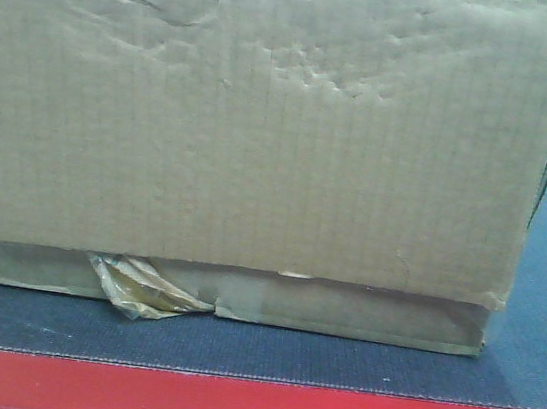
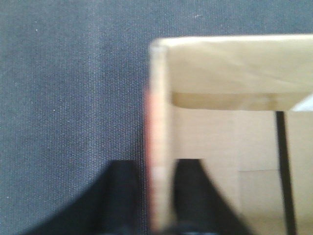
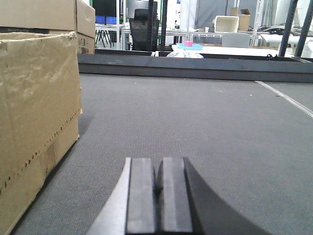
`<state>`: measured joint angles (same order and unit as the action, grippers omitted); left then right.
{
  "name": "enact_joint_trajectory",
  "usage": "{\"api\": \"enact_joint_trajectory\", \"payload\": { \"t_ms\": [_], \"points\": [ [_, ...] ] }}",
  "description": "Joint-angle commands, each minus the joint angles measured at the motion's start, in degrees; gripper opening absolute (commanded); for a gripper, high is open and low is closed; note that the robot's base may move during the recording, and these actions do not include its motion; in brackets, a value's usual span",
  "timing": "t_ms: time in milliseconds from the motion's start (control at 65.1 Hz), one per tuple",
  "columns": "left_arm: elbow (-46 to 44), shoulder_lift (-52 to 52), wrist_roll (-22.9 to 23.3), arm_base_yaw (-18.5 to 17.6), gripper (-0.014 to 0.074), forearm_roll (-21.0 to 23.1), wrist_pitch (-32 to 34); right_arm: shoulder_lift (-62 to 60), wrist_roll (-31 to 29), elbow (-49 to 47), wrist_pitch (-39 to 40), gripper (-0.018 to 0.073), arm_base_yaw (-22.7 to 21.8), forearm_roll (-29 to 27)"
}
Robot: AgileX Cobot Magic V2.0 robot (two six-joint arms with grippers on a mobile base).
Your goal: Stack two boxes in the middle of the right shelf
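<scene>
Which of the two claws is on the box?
The left gripper: its fingers straddle the cardboard box wall, one inside, one outside. The right gripper is shut on nothing, beside the box.

Left claw (image 2: 156, 169) and right claw (image 3: 157, 166) have black fingers (image 3: 141, 196).

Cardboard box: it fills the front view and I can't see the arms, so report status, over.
Left gripper astride a wall of the cardboard box, clamp unclear. Right gripper shut, empty, low over the grey mat. Box sits on the mat. No obstruction seen.
</scene>
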<state>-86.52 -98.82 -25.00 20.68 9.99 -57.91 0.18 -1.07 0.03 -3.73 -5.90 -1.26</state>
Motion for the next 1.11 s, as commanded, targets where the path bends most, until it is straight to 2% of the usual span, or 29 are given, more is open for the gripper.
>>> {"api": "enact_joint_trajectory", "payload": {
  "t_ms": [0,46,184,261,353,538,676,753,830,937,1091],
  "points": [
    [-0.56,0.07,-0.36,-0.12,-0.0060,0.39,-0.05,-0.18,-0.55,-0.03,1.18,-0.0163,-0.22,-0.22],
    [-0.66,0.07,-0.36,-0.12,-0.0111,1.11,-0.16,-0.18,-0.55,-0.03,1.18,-0.0163,-0.22,-0.22],
    [-3.16,0.35,-0.25,-0.12,-0.0111,6.04,-2.38,-0.18,-0.55,-0.03,1.18,-0.0163,-0.22,-0.22],
    [-7.46,0.56,1.73,-0.12,-0.0111,6.79,-3.95,-0.18,-0.55,-0.03,1.18,-0.0163,-0.22,-0.22],
    [-13.55,1.18,5.73,-0.01,-0.0111,4.64,-4.21,-0.18,-0.55,-0.03,1.18,-0.0163,-0.22,-0.22],
    [-27.34,2.95,15.89,-0.01,-0.0111,-2.68,-4.40,-0.18,-0.55,-0.03,1.18,-0.0163,-0.22,-0.22],
    [-38.53,3.70,21.30,-1.14,-0.0111,-2.94,-7.69,-0.18,-0.55,-0.03,1.18,-0.0163,-0.22,-0.22],
    [-44.64,3.70,26.36,-4.33,-0.0111,-5.71,-10.65,-0.18,-0.55,-0.03,1.18,-0.0163,-0.22,-0.22],
    [-49.42,3.70,32.45,-9.00,-0.0111,-12.97,-12.05,-0.18,-0.55,-0.03,1.18,-0.0163,-0.22,-0.22],
    [-53.54,3.70,38.68,-18.06,-0.0111,-22.21,-12.05,-0.18,-0.55,-0.03,1.18,-0.0163,-0.22,-0.22],
    [-53.27,3.35,44.15,-31.95,-0.0111,-26.53,-12.05,-0.18,-0.55,-0.03,1.18,-0.0163,-0.22,-0.22]
  ]
}}
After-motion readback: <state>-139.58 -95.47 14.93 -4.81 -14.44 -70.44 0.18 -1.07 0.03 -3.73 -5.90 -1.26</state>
